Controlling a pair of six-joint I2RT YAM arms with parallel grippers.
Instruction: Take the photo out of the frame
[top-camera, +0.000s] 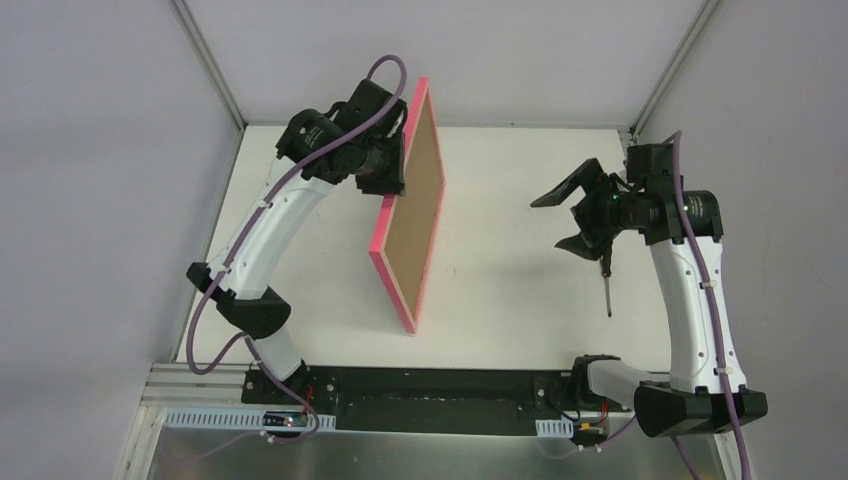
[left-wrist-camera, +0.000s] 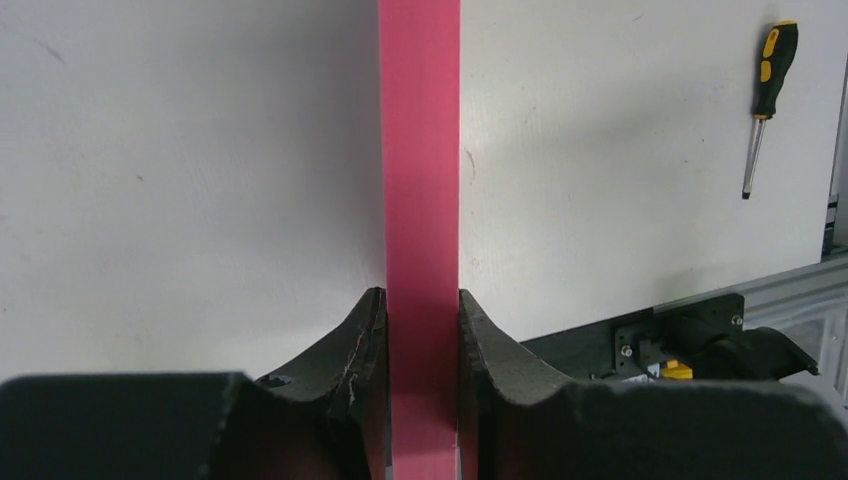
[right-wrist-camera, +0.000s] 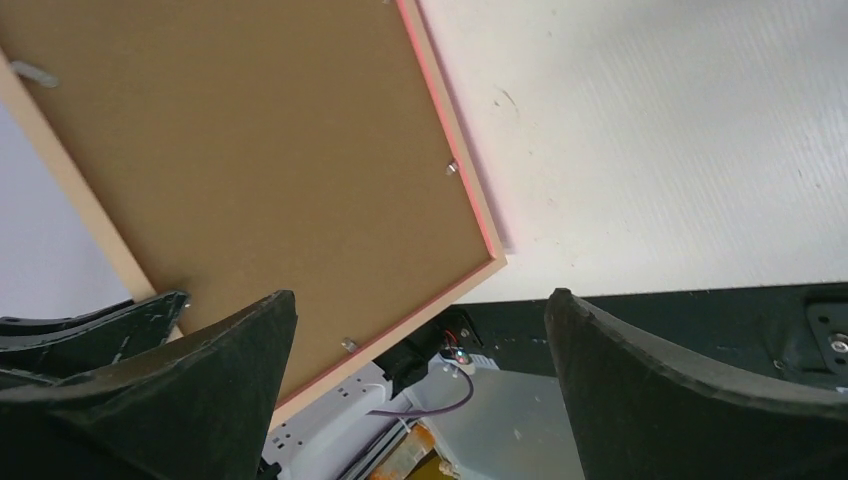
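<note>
Standing on edge: the frame (left-wrist-camera: 420, 150), rim pinched by left end effector (left-wrist-camera: 423, 300); right end effector (right-wrist-camera: 420, 300) spread wide, well apart from it. The backing board (right-wrist-camera: 250, 150) looks stiff and light; pry beside the tabs (right-wrist-camera: 452, 167).

A white worktop (top-camera: 500, 290) is enclosed on three sides by plain grey walls (top-camera: 90, 200), which are joined by aluminium corner posts (top-camera: 209, 60). Its near edge is bordered by a black rail (top-camera: 440, 400) and a metal plate (top-camera: 430, 455). Everything is evenly lit.
</note>
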